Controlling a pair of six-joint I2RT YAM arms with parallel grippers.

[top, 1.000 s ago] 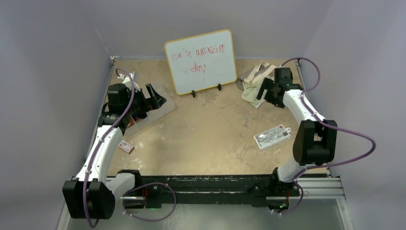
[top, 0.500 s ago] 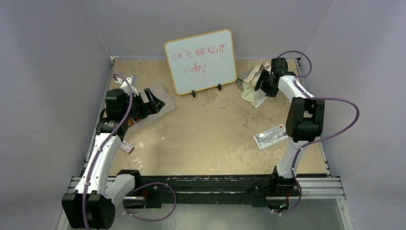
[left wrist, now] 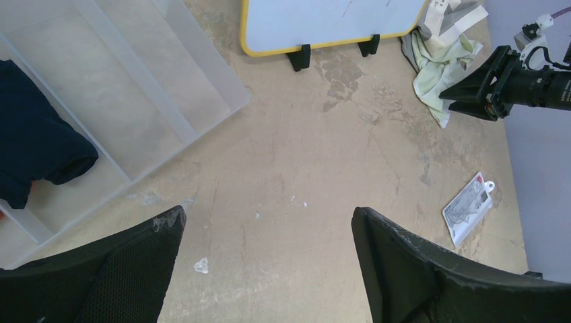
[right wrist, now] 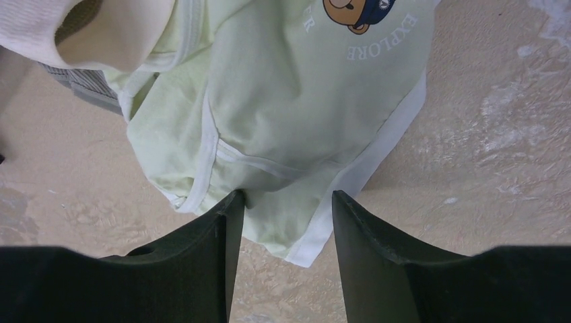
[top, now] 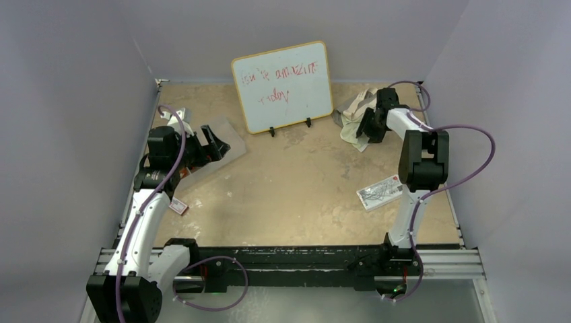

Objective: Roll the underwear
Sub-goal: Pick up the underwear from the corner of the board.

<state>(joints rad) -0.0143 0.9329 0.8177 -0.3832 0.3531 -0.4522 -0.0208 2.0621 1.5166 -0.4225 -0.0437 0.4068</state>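
Observation:
A pale green underwear (right wrist: 289,101) with white trim and a bear print lies flat at the table's back right (top: 351,124). My right gripper (right wrist: 288,198) is low over its near corner. The jaws stand apart with that corner between them, and the left finger (right wrist: 225,229) touches the cloth. Another garment with a beige waistband (right wrist: 101,27) lies on the far end of the pale one. A navy underwear (left wrist: 34,134) sits in a clear divided tray (left wrist: 168,101) at the left. My left gripper (left wrist: 266,215) hangs wide open beside the tray with nothing in it.
A whiteboard (top: 283,84) with red writing stands at the back middle. A white printed card (top: 382,192) lies at the right, near the right arm's elbow. A small red item (top: 177,206) lies beside the left arm. Walls close in on both sides.
The right arm has folded in, carrying its gripper a little left and down onto the pale underwear's corner while the jaws narrowed. The left arm has barely shifted.

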